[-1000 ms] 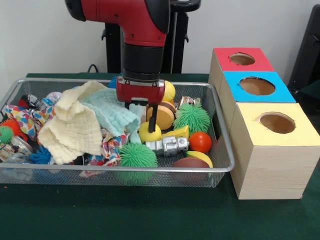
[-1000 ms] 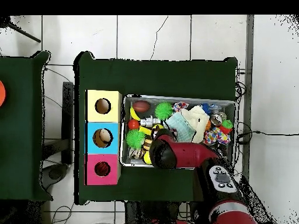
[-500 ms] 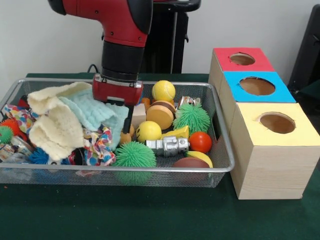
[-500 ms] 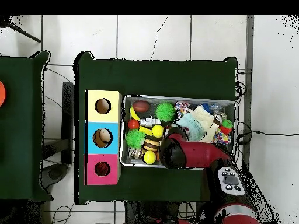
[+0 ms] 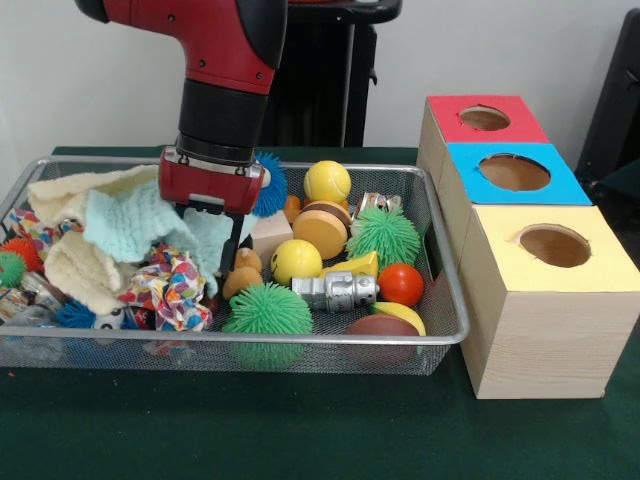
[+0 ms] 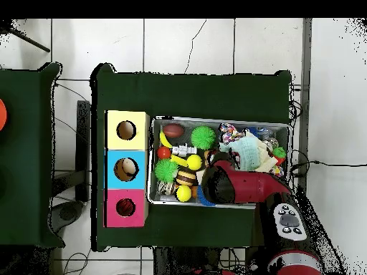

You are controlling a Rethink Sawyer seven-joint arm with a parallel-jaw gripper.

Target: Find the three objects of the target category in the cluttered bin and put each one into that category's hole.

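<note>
Claw (image 5: 222, 235): lowered among cloths; open.
Mint cloth (image 5: 140, 222): touched the claw, at its 9 o'clock.
Wire bin (image 5: 440, 290): held all.

I can read no text, label, brand, number or sign anywhere, neither on my arm (image 5: 225, 60), nor the box (image 5: 530, 250), nor the toys in the bin (image 5: 440, 300).

The scene is being viewed from two cameras. Front: raised, close, angled down across the table, wire bin (image 5: 440, 335) and hole boxes (image 5: 540, 290) filling the frame. Overhead: high, straight down, far out, floor included. Bin (image 6: 218, 120), boxes (image 6: 127, 168) and arm (image 6: 247, 190) are being shared by both.
</note>
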